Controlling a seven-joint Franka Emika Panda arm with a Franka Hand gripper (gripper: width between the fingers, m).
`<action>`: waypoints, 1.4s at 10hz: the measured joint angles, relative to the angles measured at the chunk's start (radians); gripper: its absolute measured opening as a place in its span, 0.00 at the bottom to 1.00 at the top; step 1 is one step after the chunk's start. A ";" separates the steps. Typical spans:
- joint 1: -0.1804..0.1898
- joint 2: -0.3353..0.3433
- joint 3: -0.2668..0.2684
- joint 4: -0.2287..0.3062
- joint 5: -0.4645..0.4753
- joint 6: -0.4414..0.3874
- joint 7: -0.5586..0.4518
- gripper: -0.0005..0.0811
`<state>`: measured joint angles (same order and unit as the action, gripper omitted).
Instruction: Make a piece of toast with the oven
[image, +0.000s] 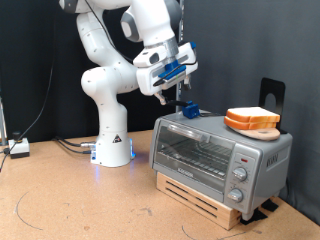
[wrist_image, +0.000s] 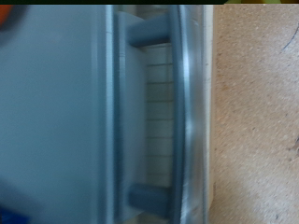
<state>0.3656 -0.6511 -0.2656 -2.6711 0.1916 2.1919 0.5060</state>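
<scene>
End effector (image: 181, 97), finger state unclear, hangs over the closed silver glass-door toaster oven (image: 215, 155), with two stacked square pale bread slices (image: 252, 119) atop toward exterior view's right.

Robot lab, not home kitchen. White arm (image: 110, 70) bolted to base on large brown board tabletop (image: 70, 200). Black curtain backdrop (image: 40, 60) behind. Loose cables (image: 60, 143) and small box (image: 18, 148) at exterior view's left. Oven (image: 220, 155) propped on wooden slat stand (image: 200, 195), bread (image: 252, 120) on top.
</scene>
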 joint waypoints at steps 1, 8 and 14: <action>0.000 0.002 0.000 -0.026 -0.001 0.045 -0.010 0.99; -0.006 0.046 -0.010 -0.122 -0.018 0.099 -0.041 0.99; -0.019 0.173 -0.028 -0.127 -0.034 0.234 -0.064 0.99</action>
<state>0.3469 -0.4783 -0.2939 -2.7979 0.1577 2.4258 0.4421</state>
